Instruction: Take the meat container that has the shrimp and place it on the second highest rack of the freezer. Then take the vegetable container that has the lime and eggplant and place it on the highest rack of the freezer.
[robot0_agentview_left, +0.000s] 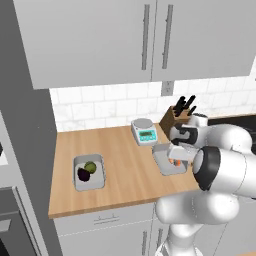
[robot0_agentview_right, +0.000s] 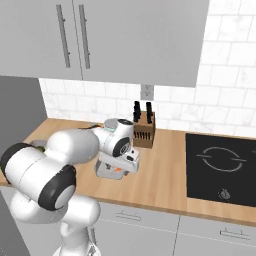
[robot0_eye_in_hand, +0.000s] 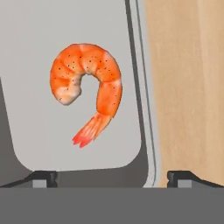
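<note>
The shrimp (robot0_eye_in_hand: 87, 94) lies curled and orange in a pale grey meat container (robot0_eye_in_hand: 39, 52). My gripper (robot0_eye_in_hand: 113, 177) hovers just over the container, open, its fingertips (robot0_eye_in_hand: 43, 177) spread to either side of the tray's right rim (robot0_eye_in_hand: 146, 109). From the base, the meat container (robot0_agentview_left: 167, 164) sits mid-counter under the gripper (robot0_agentview_left: 176, 156), and the shrimp (robot0_agentview_left: 177, 162) shows as an orange speck. The vegetable container (robot0_agentview_left: 89, 172) stands apart to the left, holding the lime (robot0_agentview_left: 90, 166) and the eggplant (robot0_agentview_left: 83, 174). The freezer's shelf boards are out of view.
A kitchen scale (robot0_agentview_left: 144, 131) and a knife block (robot0_agentview_left: 176, 117) stand behind the meat container by the tiled wall. A black cooktop (robot0_agentview_right: 220, 165) lies to the right. Wall cabinets (robot0_agentview_left: 150, 35) hang overhead. A tall grey panel (robot0_agentview_left: 25, 125) bounds the counter's left end.
</note>
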